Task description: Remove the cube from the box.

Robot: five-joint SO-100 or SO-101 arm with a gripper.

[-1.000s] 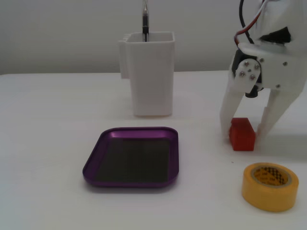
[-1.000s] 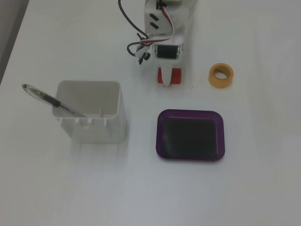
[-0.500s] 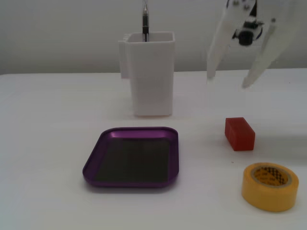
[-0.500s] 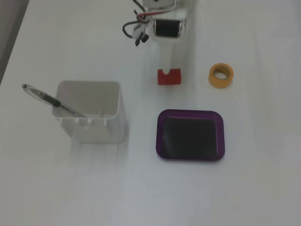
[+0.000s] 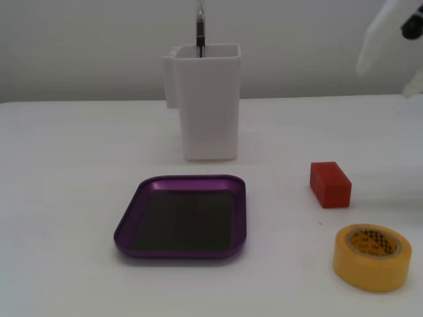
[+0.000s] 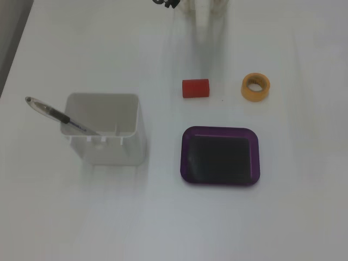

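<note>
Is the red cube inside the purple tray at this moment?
No, the cube sits on the bare white table near the tray and the yellow tape roll, and the tray's dark floor is empty.

Cube [image 5: 330, 184] [image 6: 196, 88]: small solid red block, slightly longer than wide, lying flat on the counter [image 5: 66, 198], outside the box and apart from it.

Box [image 5: 182, 253] [image 6: 220, 131]: shallow purple metallic tray, rounded corners, low rim, dark flat floor bare; sits level.
</note>
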